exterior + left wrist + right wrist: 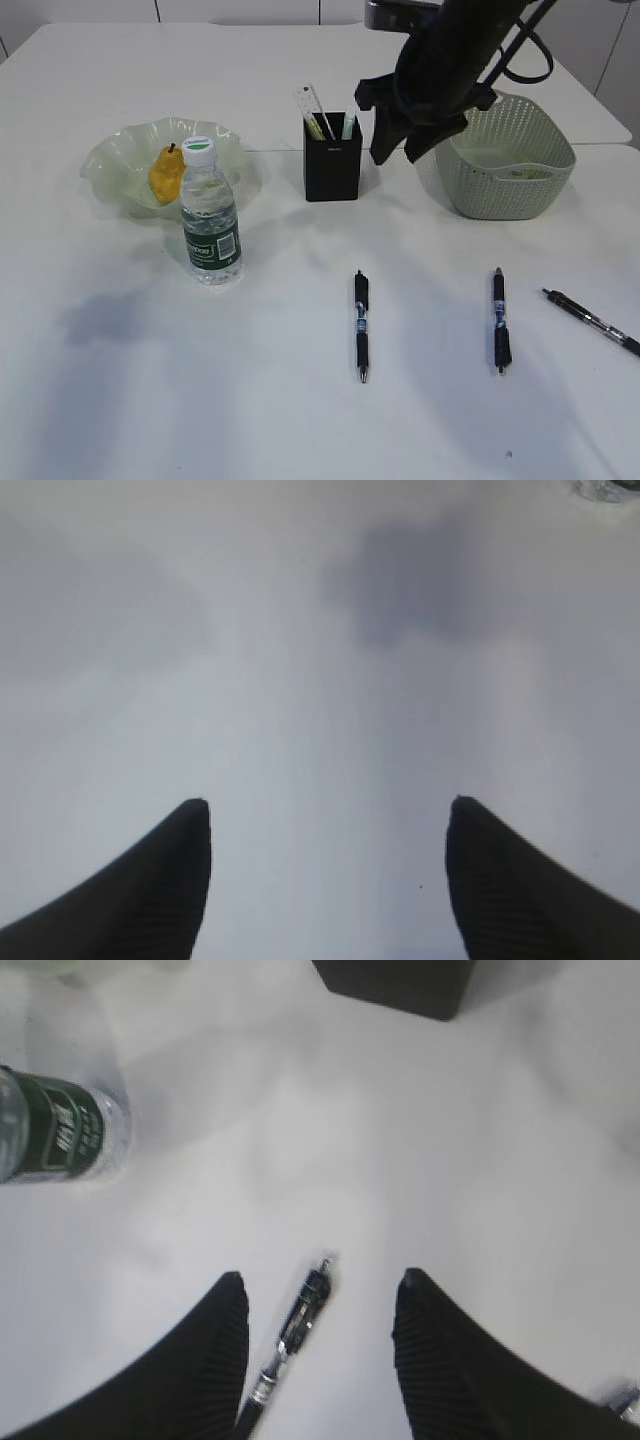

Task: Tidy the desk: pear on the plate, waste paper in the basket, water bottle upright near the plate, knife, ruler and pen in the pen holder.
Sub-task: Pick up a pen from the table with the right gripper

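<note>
Three pens flat on the white table (300, 430), nearest: left pen (361, 325), middle pen (499, 318), right pen (592, 321). Likely light, stiff, slick, prone to rolling; best pinched mid-barrel, across the grip. Right gripper (320, 1305) part open, empty, above the left pen. Left gripper (328, 815) wide open, empty, over bare table. Further back: water bottle (210, 215) upright beside the plate (120, 150), pear (166, 172) on it. Ruler (311, 106) standing in the pen holder (332, 165); basket (510, 165) at right. Matte, smooth tabletop; more white tabletop behind, then pale floor.
</note>
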